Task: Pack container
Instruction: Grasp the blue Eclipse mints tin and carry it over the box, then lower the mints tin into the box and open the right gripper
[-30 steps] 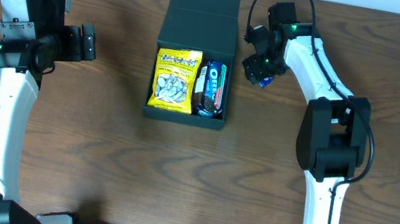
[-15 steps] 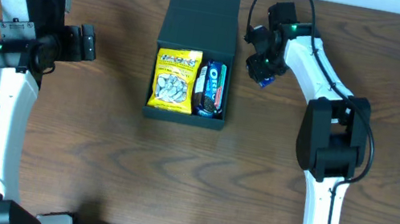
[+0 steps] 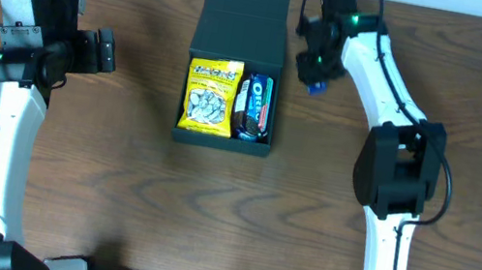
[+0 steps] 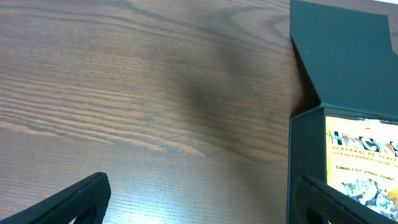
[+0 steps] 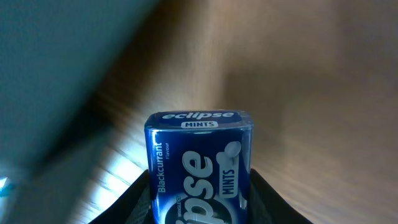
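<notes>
Since a second ago the right gripper has shifted toward the far edge of the table. It now sits just right of the container's raised lid rather than beside its open compartment. Nothing else has changed place except the small blue item it has lifted.

From overhead, only a small blue corner shows under that gripper. The right wrist camera shows what it is: a blue mint tin printed "eclipse mints" and "Blackcurrant". It stands upright, clamped between the two dark fingers at its lower sides. Behind it the wood is blurred, with a smeared teal surface at the upper left.

The left gripper hangs well to the left of the container. In the left wrist view its fingers sit wide apart at the bottom corners, with only bare wood between them. That view also catches the container's left wall and one edge of the lid.

The container sits in the middle of the table, toward the far side. It is a dark teal-black, matte, roughly square box, and its flap lid is folded open on the far side. Inside, a yellow snack packet fills the left part, and a dark blue cookie packet lies along the right wall, touching it.
</notes>
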Robot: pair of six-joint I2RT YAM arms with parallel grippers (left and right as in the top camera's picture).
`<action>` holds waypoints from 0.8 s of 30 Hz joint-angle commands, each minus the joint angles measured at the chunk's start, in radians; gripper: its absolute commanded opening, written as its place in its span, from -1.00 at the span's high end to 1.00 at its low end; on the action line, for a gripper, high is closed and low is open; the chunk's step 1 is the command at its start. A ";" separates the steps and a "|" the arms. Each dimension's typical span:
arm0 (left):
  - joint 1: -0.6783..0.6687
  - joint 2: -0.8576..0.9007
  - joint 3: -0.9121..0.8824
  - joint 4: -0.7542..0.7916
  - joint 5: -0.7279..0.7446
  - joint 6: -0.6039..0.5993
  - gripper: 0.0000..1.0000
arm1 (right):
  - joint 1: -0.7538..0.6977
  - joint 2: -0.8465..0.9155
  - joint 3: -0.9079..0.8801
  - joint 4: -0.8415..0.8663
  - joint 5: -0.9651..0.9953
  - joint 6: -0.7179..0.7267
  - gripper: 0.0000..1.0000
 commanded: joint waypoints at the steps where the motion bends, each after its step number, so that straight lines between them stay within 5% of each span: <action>1: 0.006 0.005 0.004 0.000 0.008 0.003 -0.91 | 0.026 -0.115 0.141 -0.029 -0.008 0.072 0.53; 9: 0.006 0.005 0.004 0.000 0.007 0.003 -0.91 | 0.152 -0.204 0.269 -0.173 -0.007 0.288 0.48; 12: 0.006 0.005 0.004 -0.001 0.007 0.003 -0.91 | 0.209 -0.189 0.187 -0.201 -0.007 0.530 0.67; 17: 0.006 0.005 0.004 0.000 0.007 0.003 -0.91 | 0.261 -0.189 -0.007 -0.185 -0.007 0.737 0.65; 24: 0.006 0.005 0.004 0.005 0.007 0.003 -0.91 | 0.286 -0.189 -0.148 -0.143 -0.006 0.782 0.65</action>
